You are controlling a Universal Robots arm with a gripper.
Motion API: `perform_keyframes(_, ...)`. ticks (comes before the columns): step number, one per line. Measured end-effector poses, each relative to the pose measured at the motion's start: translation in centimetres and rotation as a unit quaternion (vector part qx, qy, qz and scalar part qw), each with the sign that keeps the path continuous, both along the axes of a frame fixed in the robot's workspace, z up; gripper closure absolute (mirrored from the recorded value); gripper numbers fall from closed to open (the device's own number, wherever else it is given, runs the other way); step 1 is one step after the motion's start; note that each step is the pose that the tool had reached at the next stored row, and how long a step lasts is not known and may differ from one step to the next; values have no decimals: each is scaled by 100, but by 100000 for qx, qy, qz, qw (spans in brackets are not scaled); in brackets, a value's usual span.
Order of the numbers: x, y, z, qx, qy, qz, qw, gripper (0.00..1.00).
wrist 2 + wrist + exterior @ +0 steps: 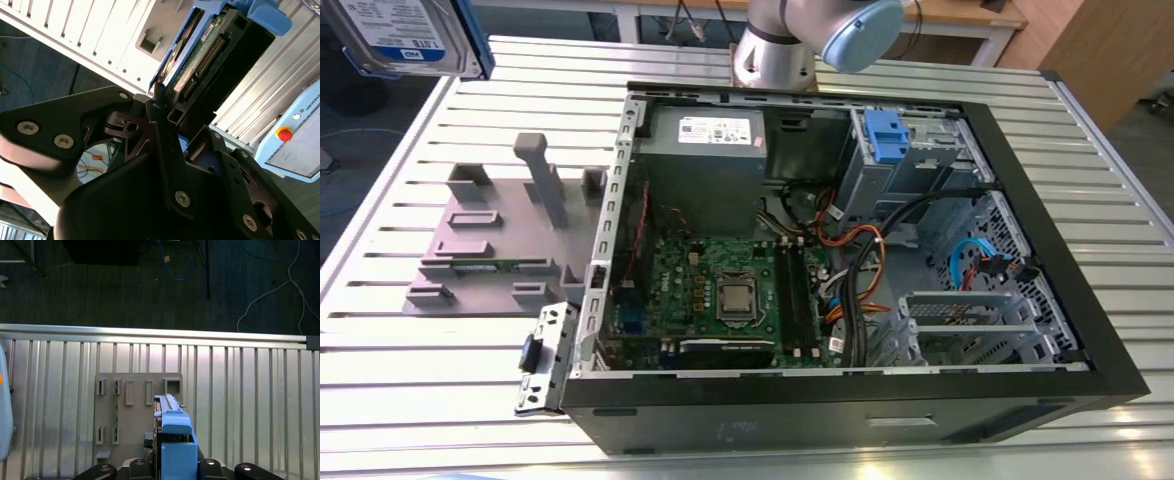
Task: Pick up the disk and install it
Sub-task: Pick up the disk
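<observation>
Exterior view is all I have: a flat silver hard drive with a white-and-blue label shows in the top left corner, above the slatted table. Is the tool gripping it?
Observer: Yes. In the second wrist view the black tool is shut on one edge of the flat silver hard drive in its blue plastic bracket, with the drive's green circuit board facing that camera.
Operator: What lies beyond the drive from the tool's side?
Observer: The first wrist view looks past the drive onto the grey plastic stand, which lies on the slatted metal table.
</observation>
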State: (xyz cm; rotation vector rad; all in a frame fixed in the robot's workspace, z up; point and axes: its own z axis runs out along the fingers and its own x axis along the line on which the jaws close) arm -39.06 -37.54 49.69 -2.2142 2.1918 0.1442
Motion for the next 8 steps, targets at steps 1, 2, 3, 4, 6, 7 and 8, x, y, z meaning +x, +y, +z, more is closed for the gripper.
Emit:
perform_keyframes(1,0,0,0,0,0,0,100000,63)
perform_keyframes(2,0,0,0,-7,-1,1,100000,63)
perform_keyframes(3,1,0,-1,-14,-11,1,100000,63)
perform_keyframes(4,4,1,-1,-32,-5,1,100000,63)
perform_keyframes(6,11,0,0,-53,3,0,100000,63)
perform_keyframes(7,17,-1,-1,-52,0,6,100000,63)
perform_keyframes(8,24,-1,-1,-56,3,5,100000,63)
